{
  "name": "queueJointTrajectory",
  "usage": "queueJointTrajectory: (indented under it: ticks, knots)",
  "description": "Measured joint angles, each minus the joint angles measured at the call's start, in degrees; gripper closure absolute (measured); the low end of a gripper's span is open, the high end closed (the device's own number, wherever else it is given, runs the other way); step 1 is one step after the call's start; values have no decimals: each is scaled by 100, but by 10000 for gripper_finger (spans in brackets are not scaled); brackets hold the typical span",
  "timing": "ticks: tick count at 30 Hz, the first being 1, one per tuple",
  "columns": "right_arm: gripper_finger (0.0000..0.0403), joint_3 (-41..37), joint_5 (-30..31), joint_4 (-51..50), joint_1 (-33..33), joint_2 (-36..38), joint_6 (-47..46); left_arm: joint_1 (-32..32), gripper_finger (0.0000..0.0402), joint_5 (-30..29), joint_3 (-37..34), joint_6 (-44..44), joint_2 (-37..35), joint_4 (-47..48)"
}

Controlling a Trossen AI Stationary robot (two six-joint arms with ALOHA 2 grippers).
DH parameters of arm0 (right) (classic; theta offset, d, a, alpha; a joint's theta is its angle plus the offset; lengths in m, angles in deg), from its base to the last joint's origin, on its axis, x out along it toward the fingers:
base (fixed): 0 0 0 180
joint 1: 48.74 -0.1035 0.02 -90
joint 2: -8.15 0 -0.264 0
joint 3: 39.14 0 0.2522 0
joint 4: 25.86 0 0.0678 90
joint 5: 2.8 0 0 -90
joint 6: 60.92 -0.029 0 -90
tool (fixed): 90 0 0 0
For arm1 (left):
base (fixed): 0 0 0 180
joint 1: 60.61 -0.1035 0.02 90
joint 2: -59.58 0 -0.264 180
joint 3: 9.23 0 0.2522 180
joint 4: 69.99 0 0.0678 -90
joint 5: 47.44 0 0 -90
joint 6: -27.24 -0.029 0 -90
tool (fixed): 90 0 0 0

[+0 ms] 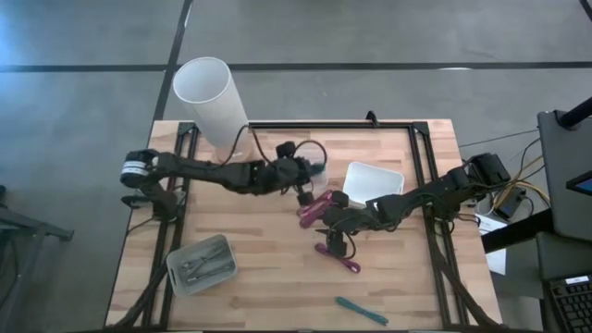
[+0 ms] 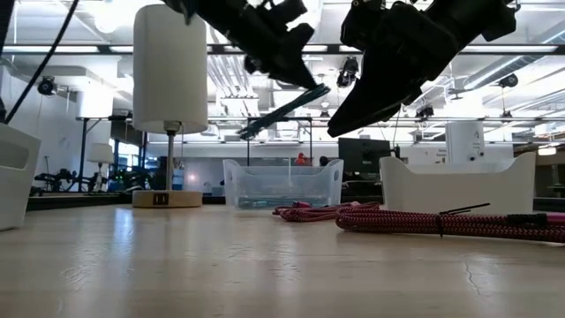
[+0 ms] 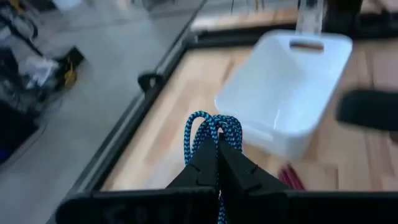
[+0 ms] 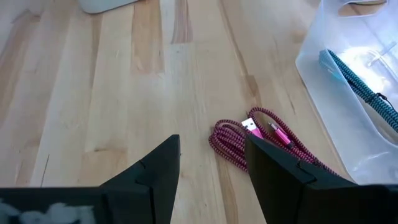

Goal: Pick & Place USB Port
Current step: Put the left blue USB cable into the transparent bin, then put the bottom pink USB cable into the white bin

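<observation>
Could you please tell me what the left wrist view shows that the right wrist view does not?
Only the left wrist view shows the left gripper shut on a blue braided cable, with the white bin beyond it. Only the right wrist view shows the open right gripper above the coiled pink cable, its USB plug showing, and a clear bin holding another teal cable. Both views share the wooden table.
</observation>
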Motion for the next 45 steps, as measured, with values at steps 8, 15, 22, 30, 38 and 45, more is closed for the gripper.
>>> queueJointTrajectory:
  ticks: [8,15,22,30,38,45]
  knots:
    - [225,0,0,-2,0,0,20,-541,401,396,-28,-366,383,-476]
    - [225,-8,0,0,0,0,20,-790,401,465,-176,-370,1010,-451]
    - [225,-22,0,-6,0,0,20,-932,394,446,-175,-412,1448,-489]
    - [225,-31,0,-4,0,0,20,-952,369,415,-175,-381,1705,-495]
    - [225,-33,0,-4,0,0,13,-952,328,401,-175,-354,1556,-486]
    - [225,-39,-51,-95,-13,0,-322,-914,306,361,-160,-152,943,-407]
